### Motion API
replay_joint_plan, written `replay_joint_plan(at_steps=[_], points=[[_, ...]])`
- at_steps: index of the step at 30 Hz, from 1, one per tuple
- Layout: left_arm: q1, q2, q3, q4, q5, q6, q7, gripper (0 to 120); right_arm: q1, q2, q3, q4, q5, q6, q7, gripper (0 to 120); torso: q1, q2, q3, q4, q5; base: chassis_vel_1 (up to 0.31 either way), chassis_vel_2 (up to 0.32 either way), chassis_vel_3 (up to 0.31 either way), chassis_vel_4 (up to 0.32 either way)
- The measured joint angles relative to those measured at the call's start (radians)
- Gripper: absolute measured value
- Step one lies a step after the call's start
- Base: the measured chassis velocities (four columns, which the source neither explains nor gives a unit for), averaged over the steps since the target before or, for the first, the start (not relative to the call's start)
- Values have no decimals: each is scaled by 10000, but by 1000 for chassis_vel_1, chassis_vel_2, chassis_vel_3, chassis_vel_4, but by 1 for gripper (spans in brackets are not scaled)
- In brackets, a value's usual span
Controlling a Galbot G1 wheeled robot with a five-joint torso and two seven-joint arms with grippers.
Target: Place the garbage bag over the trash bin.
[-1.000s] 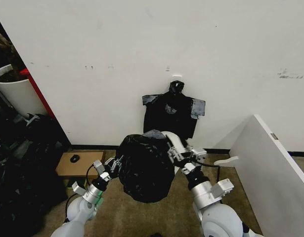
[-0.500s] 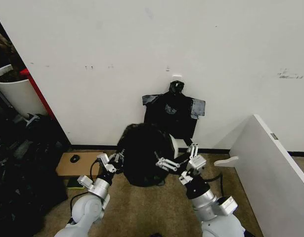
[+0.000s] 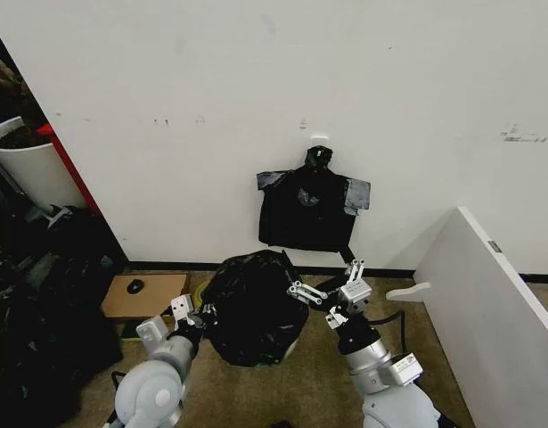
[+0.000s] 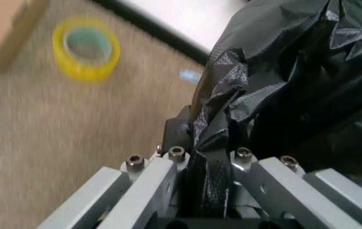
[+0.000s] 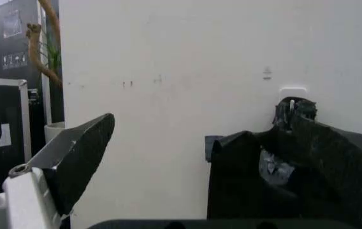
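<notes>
The glossy black garbage bag (image 3: 251, 308) bulges as a rounded mound on the floor before the wall. The trash bin is hidden under it. My left gripper (image 3: 195, 312) is at the bag's left side, shut on a fold of the black plastic (image 4: 209, 143). My right gripper (image 3: 323, 278) is open at the bag's upper right, one finger lying along the bag's top and the other pointing up. Two dark finger pads show in the right wrist view, with nothing held.
A flat black bundle (image 3: 309, 209) hangs on the wall behind the bag. A cardboard box (image 3: 142, 296) and a yellow tape roll (image 4: 87, 47) lie to the left. Dark bags (image 3: 42, 303) and a taller white bin (image 3: 28, 169) stand far left. A white board (image 3: 487, 303) leans at right.
The bag has come down from mid-air onto the floor spot. My right gripper has let go of it and stands open. My left gripper has sunk lower, still holding the plastic.
</notes>
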Motion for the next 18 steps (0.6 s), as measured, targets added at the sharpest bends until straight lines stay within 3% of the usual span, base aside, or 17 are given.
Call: replay_joint_plan(at_steps=[4,15,18], points=[[-33,-343,151,426,313,238,-422,3,-51,-1,-11,-8,-1,-110,157,100,0,0,0,1,-1,0,0,0,0],[198,-576,264,789,1916,-327,312,3,-158,-11,-14,86,-47,-201,448,100,0,0,0,2,2,0,0,0,0],[278,-650,289,832,2123,-445,470,14,-189,-3,-12,86,-54,-228,547,100,0,0,0,1,2,0,0,0,0]])
